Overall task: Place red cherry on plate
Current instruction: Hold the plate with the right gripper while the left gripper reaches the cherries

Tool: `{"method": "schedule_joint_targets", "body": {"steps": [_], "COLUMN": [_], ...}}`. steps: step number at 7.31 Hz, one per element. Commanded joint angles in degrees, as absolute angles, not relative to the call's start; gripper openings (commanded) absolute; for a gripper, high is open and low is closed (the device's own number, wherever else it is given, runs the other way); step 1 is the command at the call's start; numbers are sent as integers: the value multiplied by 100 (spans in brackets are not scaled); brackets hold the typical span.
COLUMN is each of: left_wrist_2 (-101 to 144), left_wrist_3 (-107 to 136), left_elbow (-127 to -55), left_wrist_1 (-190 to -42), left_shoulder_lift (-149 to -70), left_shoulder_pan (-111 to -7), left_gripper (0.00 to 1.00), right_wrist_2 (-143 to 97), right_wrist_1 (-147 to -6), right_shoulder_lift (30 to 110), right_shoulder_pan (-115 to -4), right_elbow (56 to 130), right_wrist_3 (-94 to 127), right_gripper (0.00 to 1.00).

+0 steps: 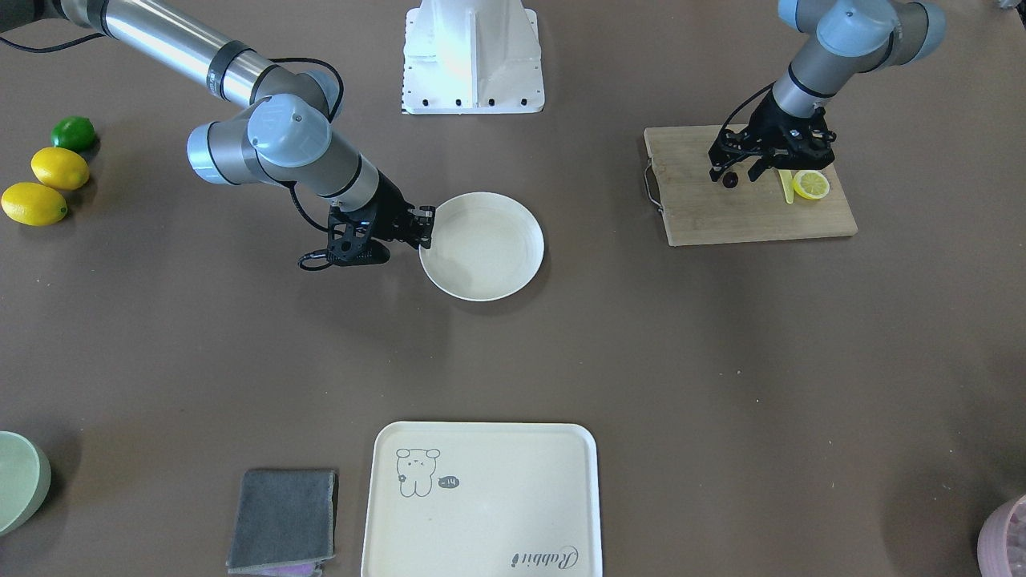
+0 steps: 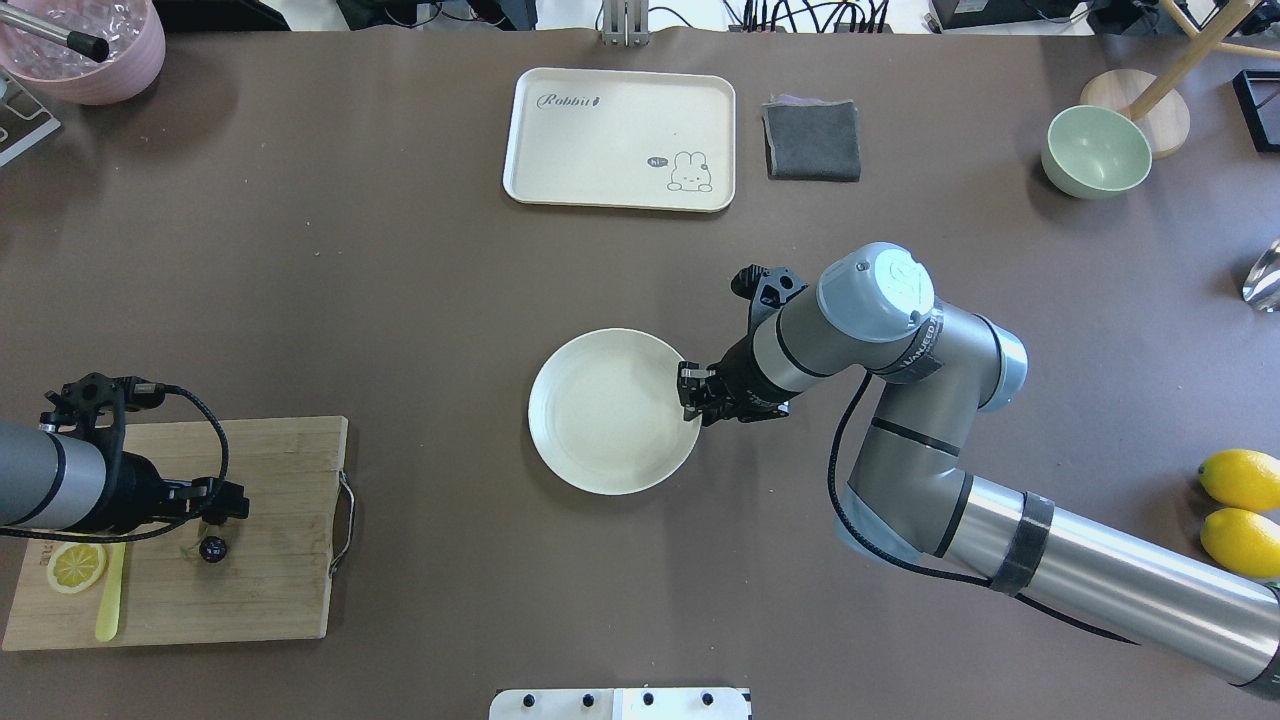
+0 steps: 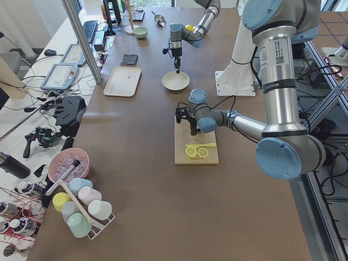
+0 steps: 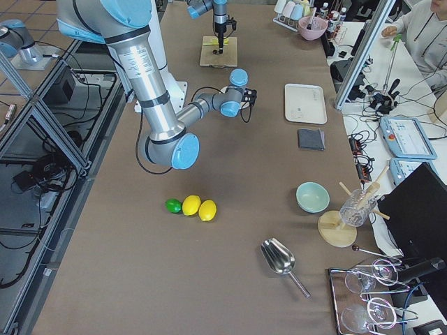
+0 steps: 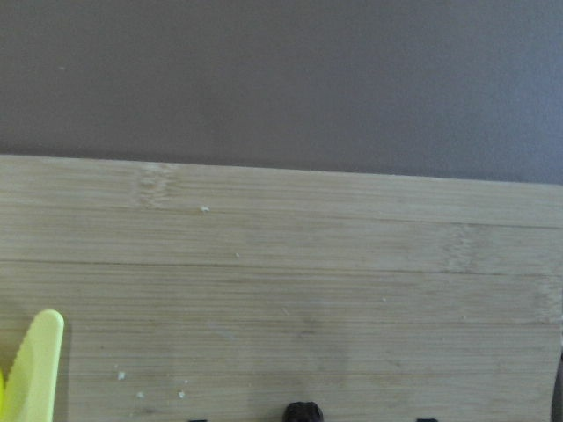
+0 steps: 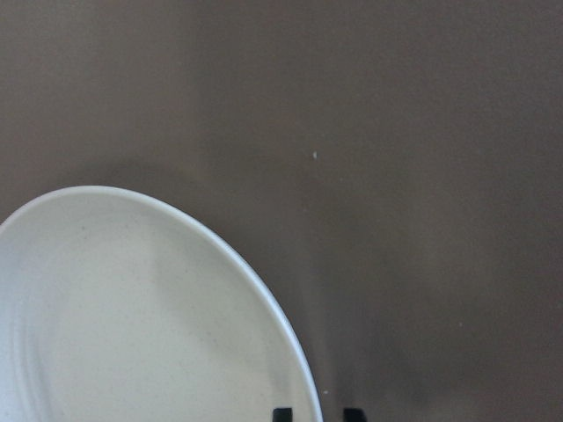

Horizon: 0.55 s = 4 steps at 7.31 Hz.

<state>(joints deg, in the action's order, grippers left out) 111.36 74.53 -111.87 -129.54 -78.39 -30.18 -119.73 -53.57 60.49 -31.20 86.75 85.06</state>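
Both jaws of the left gripper [image 1: 734, 174] stand apart, straddling the red cherry [image 1: 729, 181] near the middle of the cutting board [image 1: 721, 220].

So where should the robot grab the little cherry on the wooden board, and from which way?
Best grip the round dark fruit of the red cherry across its middle, coming straight down from above. It lies low on the cutting board, so a sideways approach would probably scrape the wood. The left gripper hangs just over it, jaws open.
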Motion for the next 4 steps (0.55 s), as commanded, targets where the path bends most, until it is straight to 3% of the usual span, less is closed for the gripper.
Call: {"method": "schedule_joint_targets", "body": {"steps": [1,3,4], "left_wrist_2": [11101,11101,11109], "left_wrist_3": [7436,7418,7418], "left_elbow": [-11153,-11136,-11136], "left_wrist_1": [-12955,-12955,-12955], "left_shoulder_lift": [-7849,-7857,-7866], "left_shoulder_pan": [-2944,-2953,-2953], "left_gripper": [51,25,18], "right_wrist_2": [-11874,-11865,-11865], "right_wrist_1": [-5353,-5344,-5344], "right_shoulder_lift": [6056,6056,6056], "right_shoulder_pan": [-3207,-3304,-3322], "right_elbow": [8684,8701,8719], "right_wrist_3": [8517,8525,8543], "right_gripper": [100,100,100]}}
